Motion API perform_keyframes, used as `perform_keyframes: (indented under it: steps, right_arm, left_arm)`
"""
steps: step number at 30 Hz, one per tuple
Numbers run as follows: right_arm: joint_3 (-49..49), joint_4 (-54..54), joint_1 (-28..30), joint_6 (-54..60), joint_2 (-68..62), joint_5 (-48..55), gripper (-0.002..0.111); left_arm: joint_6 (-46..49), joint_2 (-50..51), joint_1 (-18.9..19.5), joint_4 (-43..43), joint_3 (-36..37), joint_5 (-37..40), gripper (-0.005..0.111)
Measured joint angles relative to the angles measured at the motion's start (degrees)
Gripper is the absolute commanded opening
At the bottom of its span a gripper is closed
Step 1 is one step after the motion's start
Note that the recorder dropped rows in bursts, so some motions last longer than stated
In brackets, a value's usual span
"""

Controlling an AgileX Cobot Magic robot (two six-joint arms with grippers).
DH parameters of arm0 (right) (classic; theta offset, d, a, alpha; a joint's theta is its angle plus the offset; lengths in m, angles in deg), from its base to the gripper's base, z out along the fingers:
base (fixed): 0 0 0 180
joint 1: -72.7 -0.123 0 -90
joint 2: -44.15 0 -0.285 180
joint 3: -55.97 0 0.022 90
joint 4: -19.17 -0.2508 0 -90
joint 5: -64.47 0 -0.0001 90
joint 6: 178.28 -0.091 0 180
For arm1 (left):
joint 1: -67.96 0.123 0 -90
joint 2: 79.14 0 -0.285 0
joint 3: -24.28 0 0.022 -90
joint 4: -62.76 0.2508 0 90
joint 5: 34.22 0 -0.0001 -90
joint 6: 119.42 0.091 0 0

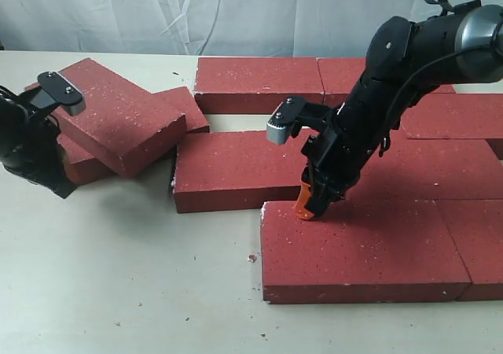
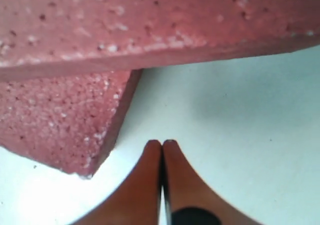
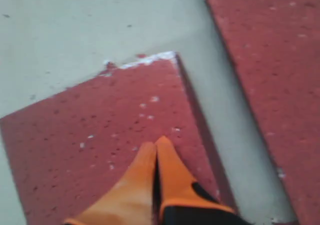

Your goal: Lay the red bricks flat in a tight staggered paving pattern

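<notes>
1. Found the front brick (image 1: 361, 248) flat on the table (image 1: 118, 291), long axis left to right in the exterior view. Its left end sat further right than that of the middle-row brick (image 1: 236, 169), apparently for the stagger.
2. Noted, in the right wrist view, a thin strip of table between those two along their long edges, so not yet tight. Judged a shove toward the row behind to be the step in hand.
3. Saw the right gripper (image 1: 309, 210) planted on the front brick's far left corner, fingers pinched fully together with nothing between them. Read as a pushing tip, not a grasp.
4. Counted the back-row brick (image 1: 255, 82) and its neighbours to the right as flat too, all lengthwise left to right.
5. Marked as unsorted at the far left a tilted brick (image 1: 118, 118), propped on others with its long axis diagonal, far-left to near-right.
6. Made out the left gripper (image 2: 161, 152) low over bare table, just beside the corner of a lower brick (image 2: 60, 120) and under the overhang. Tips pressed together and empty, probably poised to nudge.
</notes>
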Motion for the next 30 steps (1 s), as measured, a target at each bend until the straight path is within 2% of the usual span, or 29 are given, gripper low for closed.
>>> perform_keyframes:
  steps: [5, 9, 13, 16, 19, 22, 25, 27, 30]
  right_arm:
    - [0.45, 1.43, -0.35, -3.23, -0.28, -2.88, -0.001]
    - [0.48, 1.94, -0.47, -4.24, -0.28, -3.38, -0.001]
    - [0.42, 2.08, -0.47, -6.00, 0.38, -3.26, -0.001]
    - [-0.42, 2.20, -0.47, -6.43, 1.65, -0.65, -0.001]
    - [-0.69, 1.12, -0.26, -5.66, 3.67, 7.99, -0.001]
    - [-0.69, 0.32, -0.37, -3.96, 4.66, 11.58, -0.001]
    - [-0.69, 1.36, -0.37, -3.61, 4.88, 5.40, -0.001]
    - [-0.69, 3.65, -0.37, -6.17, 4.88, -1.59, -0.001]
    - [-0.69, 7.30, -0.37, -10.66, 4.88, -6.46, -0.001]
  left_arm:
    - [-4.73, -4.75, 0.63, 0.59, 0.00, 3.88, 0.000]
    - [-4.61, -9.69, 0.63, -2.71, 0.00, 12.60, 0.000]
    - [-0.21, -9.99, -2.43, -6.47, 0.00, 16.07, 0.000]
    - [1.55, -9.99, -5.53, -7.35, 0.00, 16.49, 0.000]
    - [2.21, -9.88, -8.06, -7.44, 0.00, 15.65, 0.000]
    - [2.34, -9.61, -9.35, -7.98, 0.00, 12.87, 0.000]
    - [2.34, -7.79, -9.80, -9.40, 0.00, 9.14, 0.000]
    - [1.71, -5.87, -9.80, -10.38, 0.00, 7.20, 0.000]
    - [1.20, -2.31, -9.80, -11.38, 0.00, 6.04, 0.000]
